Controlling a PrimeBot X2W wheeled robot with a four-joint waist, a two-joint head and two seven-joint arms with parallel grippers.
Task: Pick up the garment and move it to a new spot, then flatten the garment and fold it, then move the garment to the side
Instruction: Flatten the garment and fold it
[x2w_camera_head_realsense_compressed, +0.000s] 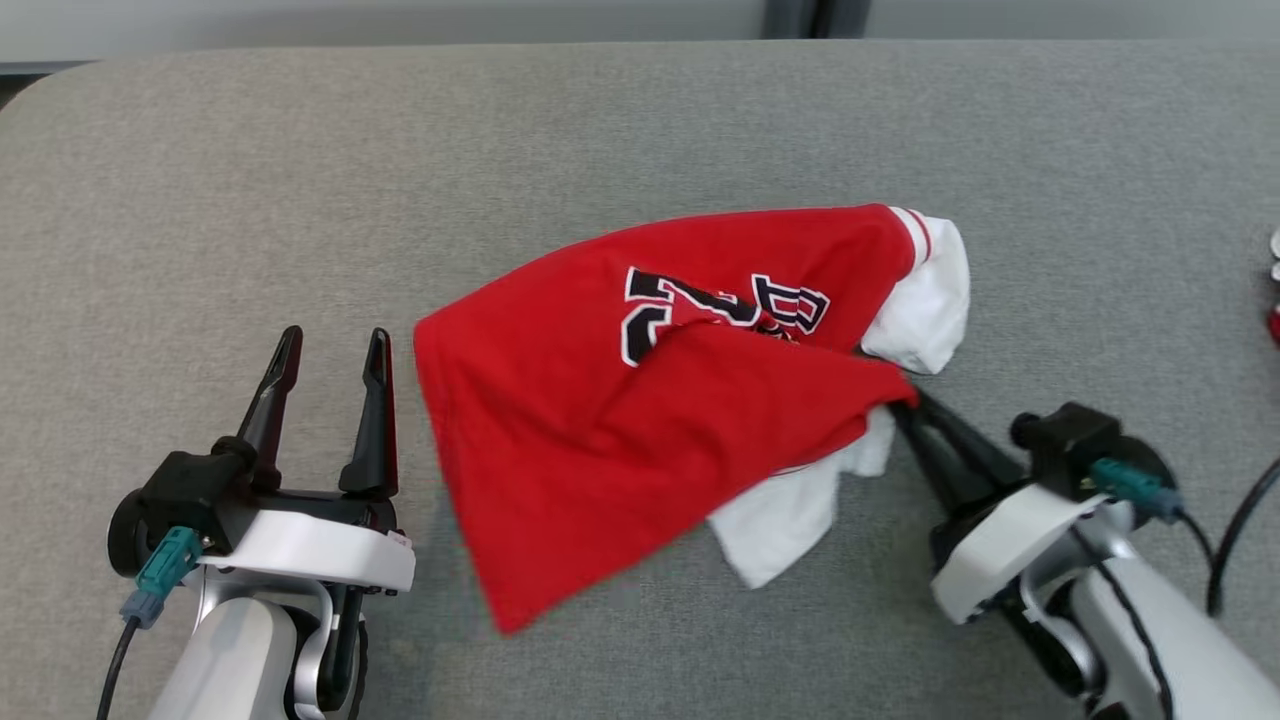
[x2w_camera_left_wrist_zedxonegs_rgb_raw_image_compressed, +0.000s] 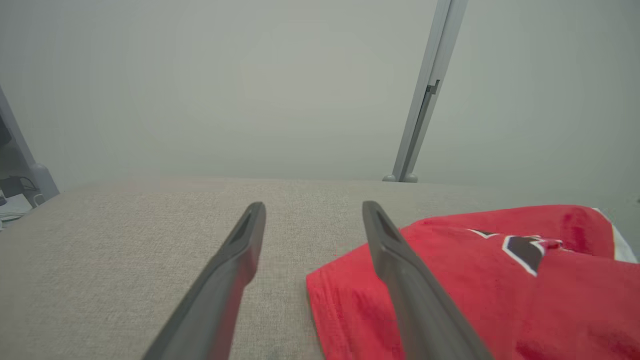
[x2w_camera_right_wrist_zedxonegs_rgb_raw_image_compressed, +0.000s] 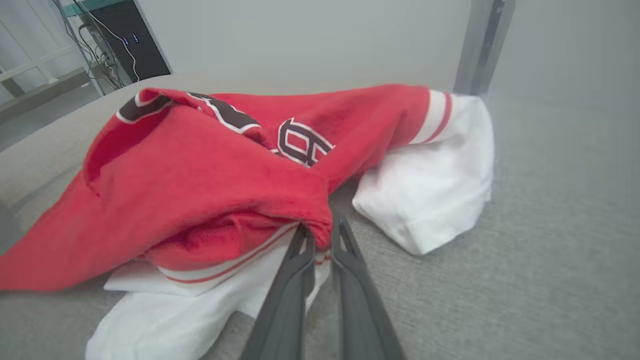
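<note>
The garment (x2w_camera_head_realsense_compressed: 640, 420) is found near the middle of the bench (x2w_camera_head_realsense_compressed: 200, 200), a little toward 3 o'clock in the head view. It is a red top with white sleeves. Big black marks with white edges are printed on the red cloth. They are partly hidden by a fold, so they cannot be read in full. Thin red stripes are seen where the red cloth meets the white sleeve at 1 o'clock.

The garment is not flat. It is bunched up, and one red flap is folded over the print, from 7 o'clock toward 3 o'clock. One white sleeve is puffed out at 2 o'clock. More white cloth is tucked under the red flap at 5 o'clock and lies on the bench.

The right tool (x2w_camera_head_realsense_compressed: 905, 405) is placed at the 3 o'clock side of the garment. Its fingers are pressed nearly together, and the tip of the red flap is pinched between them.

The left tool (x2w_camera_head_realsense_compressed: 334, 337) is seen at the 9 o'clock side, just beside the red edge but not touching it. Its fingers are spread wide, and nothing is held between them.

A small red and white thing (x2w_camera_head_realsense_compressed: 1274, 290) is seen at the far 3 o'clock edge. What it is cannot be told.
</note>
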